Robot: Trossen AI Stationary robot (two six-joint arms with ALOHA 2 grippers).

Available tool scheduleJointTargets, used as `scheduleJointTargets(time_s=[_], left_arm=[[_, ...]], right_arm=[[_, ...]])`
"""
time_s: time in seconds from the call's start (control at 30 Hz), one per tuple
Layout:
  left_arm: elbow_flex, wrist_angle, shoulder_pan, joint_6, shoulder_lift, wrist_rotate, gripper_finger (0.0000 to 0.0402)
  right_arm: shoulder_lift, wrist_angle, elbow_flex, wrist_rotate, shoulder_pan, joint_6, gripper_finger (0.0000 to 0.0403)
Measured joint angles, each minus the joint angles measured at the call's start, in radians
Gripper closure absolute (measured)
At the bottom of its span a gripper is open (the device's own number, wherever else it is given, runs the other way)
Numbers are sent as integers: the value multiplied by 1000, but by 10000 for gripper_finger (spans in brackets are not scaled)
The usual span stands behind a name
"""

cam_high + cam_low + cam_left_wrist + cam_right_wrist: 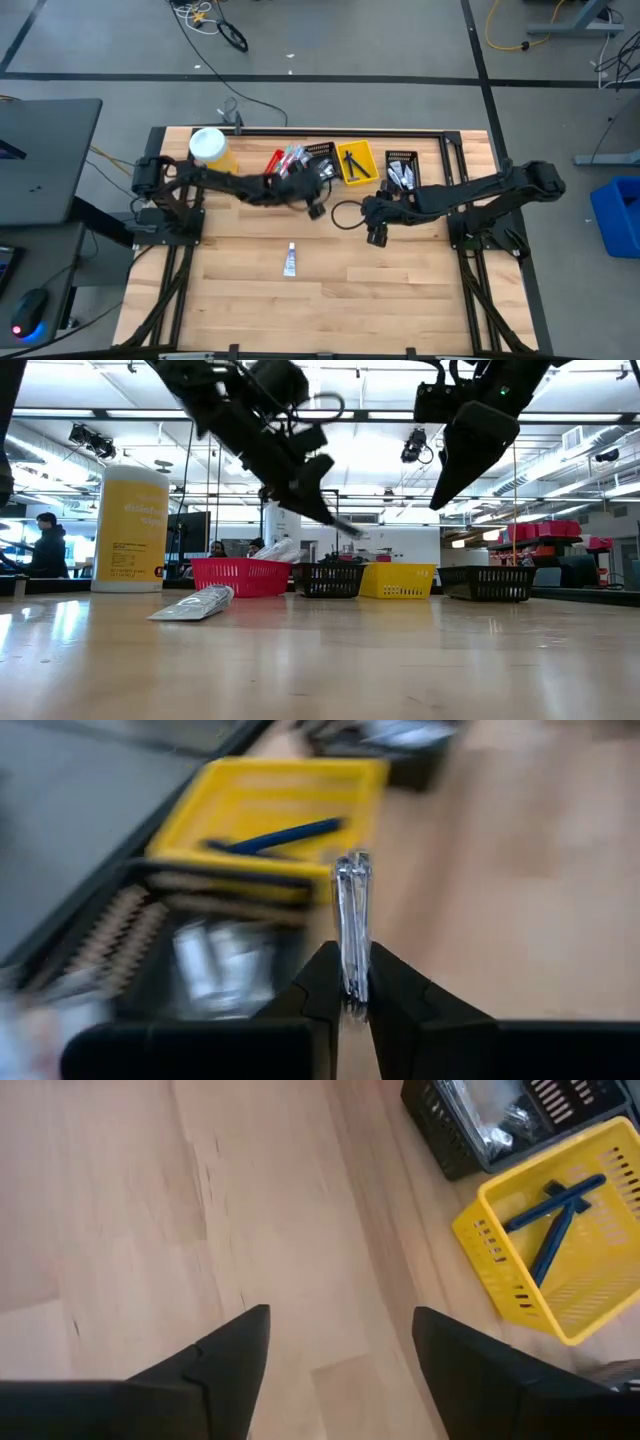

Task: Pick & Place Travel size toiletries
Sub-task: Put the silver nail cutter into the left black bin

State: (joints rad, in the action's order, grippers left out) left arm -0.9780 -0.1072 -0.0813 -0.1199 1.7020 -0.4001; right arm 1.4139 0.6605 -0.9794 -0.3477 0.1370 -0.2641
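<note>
Clear toothbrush [352, 920] in left pincer [350, 995] — wrist and low views

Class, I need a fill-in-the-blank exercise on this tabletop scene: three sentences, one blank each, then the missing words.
1. The left gripper is shut on a clear ____.
2. The dark blue razors lie in the ____ bin.
3. One small tube lies on the bare table, while the right gripper hangs ____ above the wood.

Missing words: toothbrush; yellow; open

Bright overhead lighting, glossy table [400, 660] glare, left wrist view motion-blurred
</note>
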Motion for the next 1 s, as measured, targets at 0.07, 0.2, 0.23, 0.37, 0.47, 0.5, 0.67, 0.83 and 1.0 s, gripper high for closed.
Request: scheduleJointTargets(time_s=[0.07,0.2,0.23,0.37,0.47,0.5,0.67,0.83,1.0], left_arm=[[-14,34,-53,4,0,-2,366],[-15,36,-145,3,0,29,365],[-15,37,-165,-3,1,51,365],[-15,35,-218,-6,22,129,367],[-22,18,-222,-10,57,161,367],[-18,41,-221,-12,61,158,366],[-28,53,-216,-15,92,108,366],[-30,44,-226,0,109,105,354],[-29,47,-230,27,116,100,322]], right_arm=[[-2,1,0,0,0,-1,147],[-2,2,0,0,0,15,159],[-2,1,0,0,0,17,163],[-2,1,0,0,0,23,176],[-1,-1,0,0,0,26,185],[-1,-7,1,0,0,26,187],[0,-32,1,8,-1,31,195],[0,-40,1,8,0,39,198],[0,-44,1,9,0,40,192]])
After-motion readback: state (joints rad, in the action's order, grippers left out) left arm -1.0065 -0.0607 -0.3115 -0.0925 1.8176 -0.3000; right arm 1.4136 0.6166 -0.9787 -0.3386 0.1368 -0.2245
